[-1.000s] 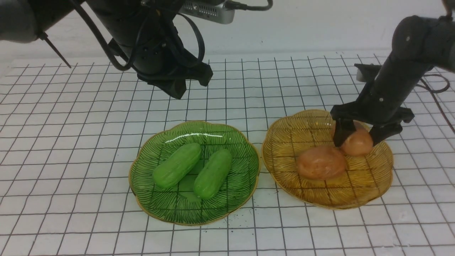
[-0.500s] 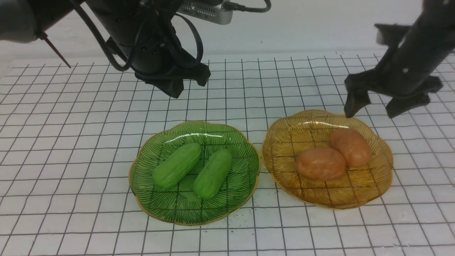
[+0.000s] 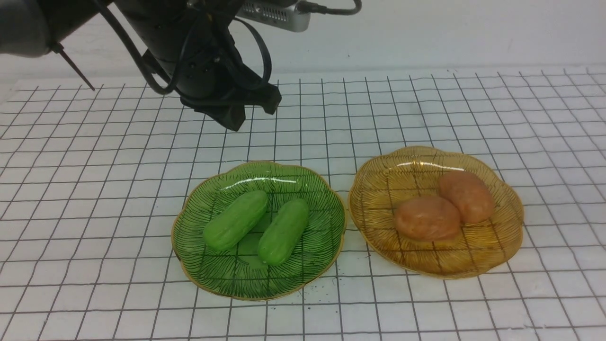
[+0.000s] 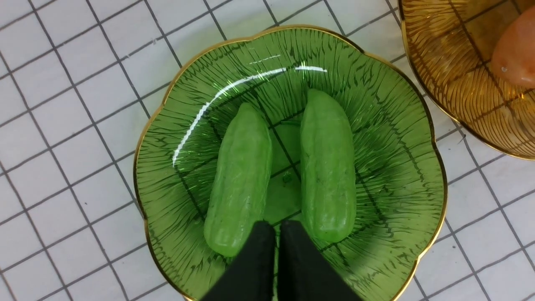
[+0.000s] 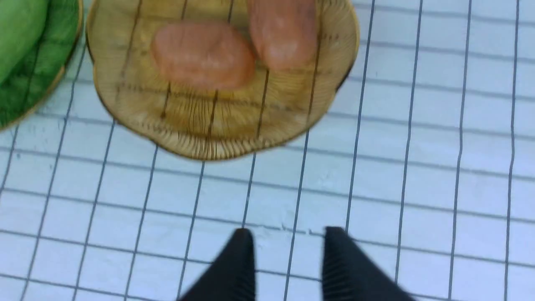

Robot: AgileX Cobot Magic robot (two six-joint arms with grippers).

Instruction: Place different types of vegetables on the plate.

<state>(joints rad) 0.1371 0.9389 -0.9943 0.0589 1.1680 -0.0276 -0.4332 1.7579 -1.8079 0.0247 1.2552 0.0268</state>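
Observation:
Two green cucumber-like vegetables lie side by side on the green plate. On the amber plate two orange-brown potato-like vegetables rest against each other. My left gripper hangs shut and empty above the near ends of the cucumbers; in the front view it hovers behind the green plate. My right gripper is out of the front view. In its wrist view, which is blurred, it stands over bare grid cloth, apart from the amber plate, with a gap between its fingers and nothing in it.
A white cloth with a black grid covers the table. The two plates stand side by side near its middle, almost touching. The left arm's body and cables hang over the far left area.
My right gripper let go of the rear potato on the amber plate, rose and drew back out of the front view. Its jaws have narrowed. The left arm has not moved.

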